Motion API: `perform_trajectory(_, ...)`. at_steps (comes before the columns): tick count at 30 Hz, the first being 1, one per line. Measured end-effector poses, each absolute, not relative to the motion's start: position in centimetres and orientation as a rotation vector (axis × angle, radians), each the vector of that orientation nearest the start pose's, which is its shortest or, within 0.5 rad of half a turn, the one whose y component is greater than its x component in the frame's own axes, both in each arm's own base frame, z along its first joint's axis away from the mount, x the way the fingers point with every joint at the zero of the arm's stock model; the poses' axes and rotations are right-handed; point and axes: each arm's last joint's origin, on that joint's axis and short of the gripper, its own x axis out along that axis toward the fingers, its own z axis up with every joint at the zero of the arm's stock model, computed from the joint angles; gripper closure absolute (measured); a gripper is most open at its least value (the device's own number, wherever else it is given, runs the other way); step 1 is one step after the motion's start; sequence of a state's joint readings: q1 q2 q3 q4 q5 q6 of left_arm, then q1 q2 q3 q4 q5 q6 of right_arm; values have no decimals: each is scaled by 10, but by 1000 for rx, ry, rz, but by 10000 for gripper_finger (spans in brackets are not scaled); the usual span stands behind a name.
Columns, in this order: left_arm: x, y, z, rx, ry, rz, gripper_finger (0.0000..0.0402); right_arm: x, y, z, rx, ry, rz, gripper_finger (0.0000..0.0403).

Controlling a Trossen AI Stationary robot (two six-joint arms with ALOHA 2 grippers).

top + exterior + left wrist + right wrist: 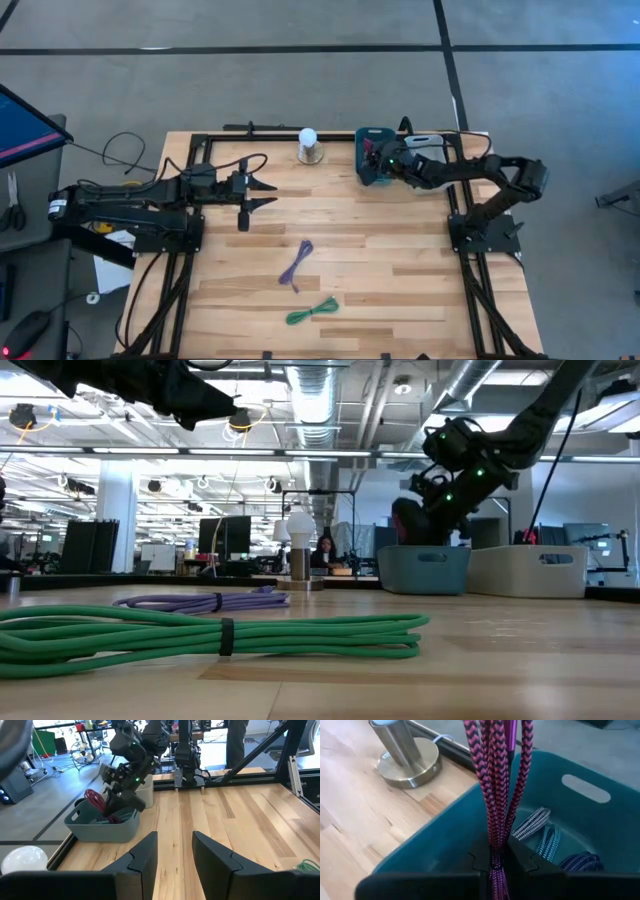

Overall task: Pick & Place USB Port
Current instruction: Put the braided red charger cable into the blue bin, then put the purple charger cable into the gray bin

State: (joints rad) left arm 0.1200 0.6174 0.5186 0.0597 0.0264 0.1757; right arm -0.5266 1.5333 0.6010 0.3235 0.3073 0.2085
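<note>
While the right end effector (494,862) hangs over the teal bin (445,845), we note it clamped on a pink braided cable (495,780). Left end effector (175,852) waits open above the surface (400,260).

A grey floor (300,80) crossed by dark lines is seen around the table. An open office is shown behind, with exposed ceiling ducts (310,400), monitors (225,535) and a seated person (325,552).
</note>
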Motion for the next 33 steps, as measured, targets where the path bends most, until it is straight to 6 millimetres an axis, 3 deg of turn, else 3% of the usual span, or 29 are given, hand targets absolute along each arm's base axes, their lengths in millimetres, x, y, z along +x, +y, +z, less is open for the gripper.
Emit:
perform_trajectory(4,150,17,288,173,47,90,280,241,-150,150,258,537,-872,370)
perform_trajectory(13,150,17,288,172,47,90,280,235,-151,168,230,484,-880,223)
perform_trajectory(18,150,17,288,173,47,90,280,226,-149,192,220,401,-888,173)
perform_trajectory(23,150,17,288,172,47,90,280,223,-131,219,223,299,-732,171)
perform_trajectory(33,150,17,288,175,47,90,280,233,-60,253,145,200,-133,217)
